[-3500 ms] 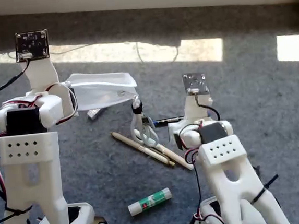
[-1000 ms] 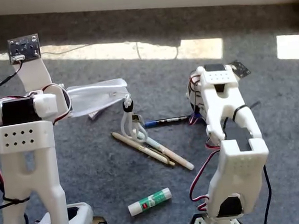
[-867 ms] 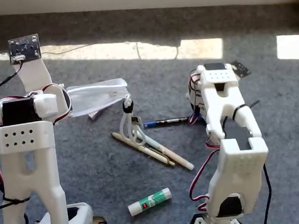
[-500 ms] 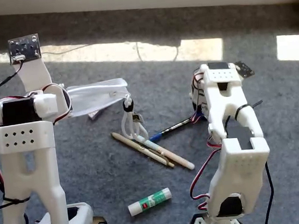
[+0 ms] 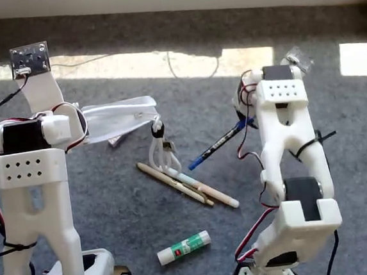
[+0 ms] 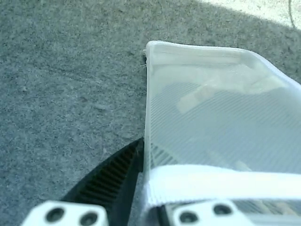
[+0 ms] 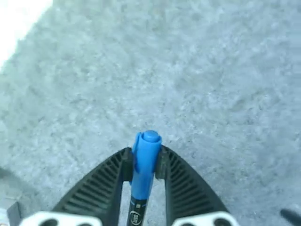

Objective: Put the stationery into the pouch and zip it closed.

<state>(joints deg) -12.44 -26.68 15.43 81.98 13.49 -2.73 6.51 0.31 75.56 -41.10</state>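
1. My right jaws pinch the pen (image 5: 217,145) by its blue end; it slants down toward the pencils (image 5: 186,184).
2. My left jaws clamp one edge of the clear pouch (image 6: 211,117).
3. The glue stick (image 5: 184,245) lies on the desk (image 5: 334,98), apart from the rest.

We see both the left arm (image 5: 30,183) and the right arm (image 5: 290,141) built of white plastic shells with rows of small round holes, black servo blocks at the joints, and red, black and white cables looping between them. The gripper fingers (image 7: 106,176) are black and ribbed, set in white mounts with dark screws.
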